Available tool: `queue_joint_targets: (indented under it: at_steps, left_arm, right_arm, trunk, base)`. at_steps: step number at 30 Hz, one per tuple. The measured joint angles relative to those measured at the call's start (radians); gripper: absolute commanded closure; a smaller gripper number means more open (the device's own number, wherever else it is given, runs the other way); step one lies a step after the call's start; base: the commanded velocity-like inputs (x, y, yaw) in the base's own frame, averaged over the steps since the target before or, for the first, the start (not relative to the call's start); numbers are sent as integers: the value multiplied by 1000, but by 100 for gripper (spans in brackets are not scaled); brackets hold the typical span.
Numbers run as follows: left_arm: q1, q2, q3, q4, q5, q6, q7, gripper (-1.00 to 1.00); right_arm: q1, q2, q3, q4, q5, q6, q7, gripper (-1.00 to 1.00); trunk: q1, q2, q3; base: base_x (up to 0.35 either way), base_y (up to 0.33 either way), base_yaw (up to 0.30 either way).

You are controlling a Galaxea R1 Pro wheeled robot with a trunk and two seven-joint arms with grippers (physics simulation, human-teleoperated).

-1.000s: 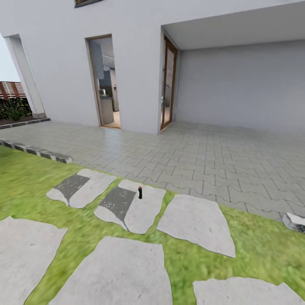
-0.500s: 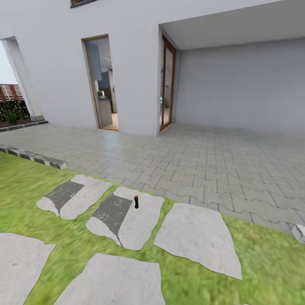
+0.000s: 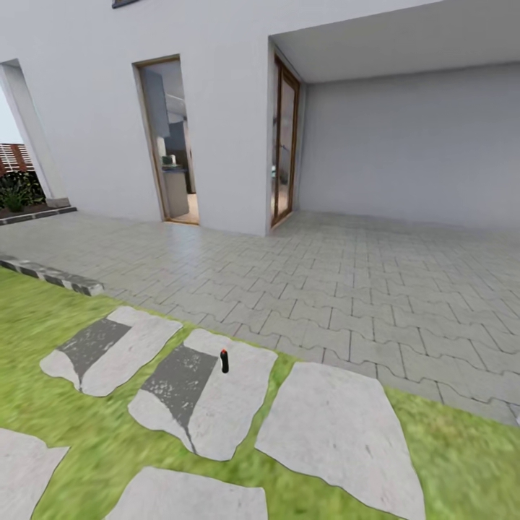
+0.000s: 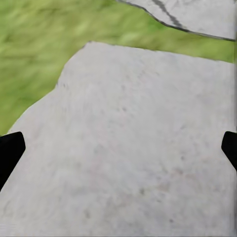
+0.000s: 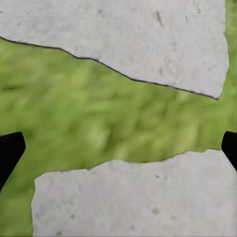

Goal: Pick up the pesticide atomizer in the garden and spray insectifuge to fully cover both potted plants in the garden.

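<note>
The pesticide atomizer (image 3: 224, 360), a small dark bottle with a red top, stands upright on a pale stepping stone (image 3: 209, 404) in the garden lawn (image 3: 43, 325), ahead and slightly left of centre in the head view. My left gripper (image 4: 118, 150) hangs open over a grey stone slab, its dark fingertips (image 4: 10, 150) far apart with nothing between them. My right gripper (image 5: 118, 150) is open too, above a strip of grass between two slabs. The potted plants are out of view.
Several flat stepping stones lie in the grass. Beyond them is a grey paved terrace (image 3: 339, 282) before a white house with an open doorway (image 3: 170, 137) and a glazed door (image 3: 285, 144). A low kerb (image 3: 50, 274) edges the lawn at left.
The whole head view has shifted as the camera moved closer. The atomizer and stones now sit lower and further left in the picture. Nothing has been taken hold of.
</note>
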State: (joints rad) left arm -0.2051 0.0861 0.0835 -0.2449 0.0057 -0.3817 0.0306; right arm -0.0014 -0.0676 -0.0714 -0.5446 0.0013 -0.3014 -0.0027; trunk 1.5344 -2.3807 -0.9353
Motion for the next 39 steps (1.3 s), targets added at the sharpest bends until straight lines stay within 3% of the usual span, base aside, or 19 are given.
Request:
queue_joint_targets:
  at_steps: [21, 39]
  left_arm:
    - [0, 0, 0, 0, -1, 0, 0, -100]
    - [0, 0, 0, 0, -4, 0, 0, -100]
  right_arm:
    - [0, 0, 0, 0, 0, -1, 0, -100]
    - [0, 0, 0, -2, -1, 0, 0, -100]
  trunk:
    - [0, 0, 0]
    - [0, 0, 0]
  base:
    - [339, -82, 0]
    - [306, -184, 0]
